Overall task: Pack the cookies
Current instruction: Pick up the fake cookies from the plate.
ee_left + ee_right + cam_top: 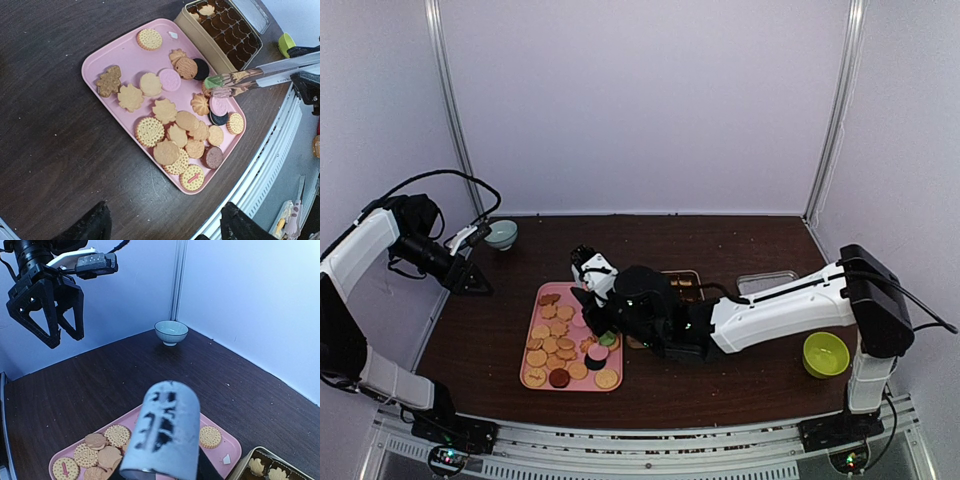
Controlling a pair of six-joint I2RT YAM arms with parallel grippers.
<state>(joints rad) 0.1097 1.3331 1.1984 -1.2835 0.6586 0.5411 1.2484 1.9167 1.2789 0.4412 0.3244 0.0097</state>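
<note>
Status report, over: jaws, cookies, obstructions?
Left gripper open, empty. Right gripper shut on metal tongs, tips over the cookies. Most cookies on pink tray; tan tin alongside, nothing between.

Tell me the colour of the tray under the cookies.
The tray is pink, plain with no pattern; the left wrist view shows it best.

On the dark wooden worktop (pixel 750 385), a pink plastic tray (pixel 120 55) is lying just beside a beige compartmented tin (pixel 202 45), silver metal tongs (pixel 250 77) are hanging over the tray, and a pale ceramic bowl (pixel 501 234) and a lime-green bowl (pixel 825 354) are sitting well apart.
</note>
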